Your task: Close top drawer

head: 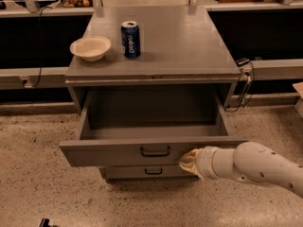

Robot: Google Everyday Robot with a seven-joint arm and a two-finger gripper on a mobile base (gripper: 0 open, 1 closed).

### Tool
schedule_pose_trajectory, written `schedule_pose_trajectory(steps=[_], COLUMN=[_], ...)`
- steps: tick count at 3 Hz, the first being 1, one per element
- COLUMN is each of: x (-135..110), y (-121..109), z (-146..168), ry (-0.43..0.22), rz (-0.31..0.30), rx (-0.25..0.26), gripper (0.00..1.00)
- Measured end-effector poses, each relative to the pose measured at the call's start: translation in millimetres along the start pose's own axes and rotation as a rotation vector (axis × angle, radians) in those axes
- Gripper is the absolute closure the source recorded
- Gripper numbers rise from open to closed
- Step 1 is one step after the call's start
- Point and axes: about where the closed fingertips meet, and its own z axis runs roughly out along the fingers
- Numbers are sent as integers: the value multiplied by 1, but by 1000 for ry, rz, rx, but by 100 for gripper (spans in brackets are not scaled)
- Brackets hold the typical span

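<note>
The top drawer [113, 153] is a wide grey metal drawer, pulled out and empty, with a small dark bar handle [155, 151] at the centre of its front panel. My gripper [188, 161] is at the end of the white arm that comes in from the lower right. It rests against the drawer's front panel, just right of the handle. A narrower drawer [147, 171] shows below the top one.
On the grey cabinet top [189, 46] stand a white bowl [90, 48] at the left and a blue soda can [130, 39] beside it. A cable [244, 86] hangs at the cabinet's right side. Speckled floor lies all around.
</note>
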Motion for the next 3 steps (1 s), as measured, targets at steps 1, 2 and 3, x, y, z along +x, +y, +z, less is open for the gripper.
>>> schedule_pose_trajectory(steps=[1,2,3], x=[-16,-27,-30], y=[-12,-21,-31], z=[32,58,84], ry=[-43,-70,-91], rz=[-33,-57,-66], rx=[-19,-38,-58], gripper=[100,100,100])
